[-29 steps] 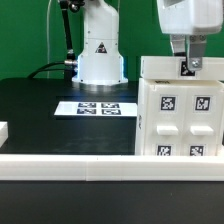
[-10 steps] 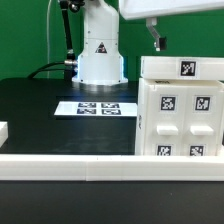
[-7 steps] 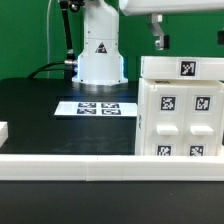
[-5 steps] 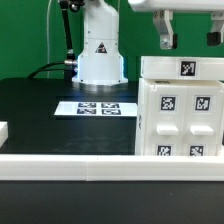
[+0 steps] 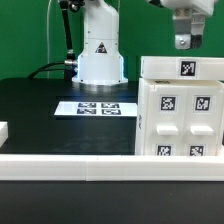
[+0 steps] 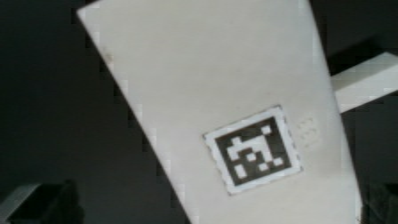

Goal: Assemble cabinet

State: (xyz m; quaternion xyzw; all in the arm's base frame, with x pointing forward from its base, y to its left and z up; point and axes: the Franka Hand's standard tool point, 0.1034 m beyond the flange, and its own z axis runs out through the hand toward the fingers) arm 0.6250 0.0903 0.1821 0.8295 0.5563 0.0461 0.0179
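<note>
Look at the exterior view and you see the hand (image 5: 182, 42) up in the air, right above the cabinet (image 5: 180, 110). It does not touch the cabinet; there is a gap of green wall between them. You can see only the lower part of the hand in that view, and you cannot tell if its fingers are apart or together. Nothing hangs from it that you can see.

The cabinet stands on the black table (image 5: 50, 115), on the exterior view's right, close to the front. It is a big white box. Its top is a flat white slab with one black-and-white tag (image 5: 188, 68) on it. The front face has more tags, two higher up and two lower down.

In the wrist view you look down on that white top (image 6: 196, 110). It runs tilted across the picture, with one tag (image 6: 254, 148) near one end. The table looks dark around it.

Behind the cabinet, toward the middle of the table, the marker board (image 5: 97, 107) lies flat. The robot's white base (image 5: 100, 55) stands just behind it, with a triangle sticker on it. A white rail (image 5: 70, 163) runs along the front edge of the table.
</note>
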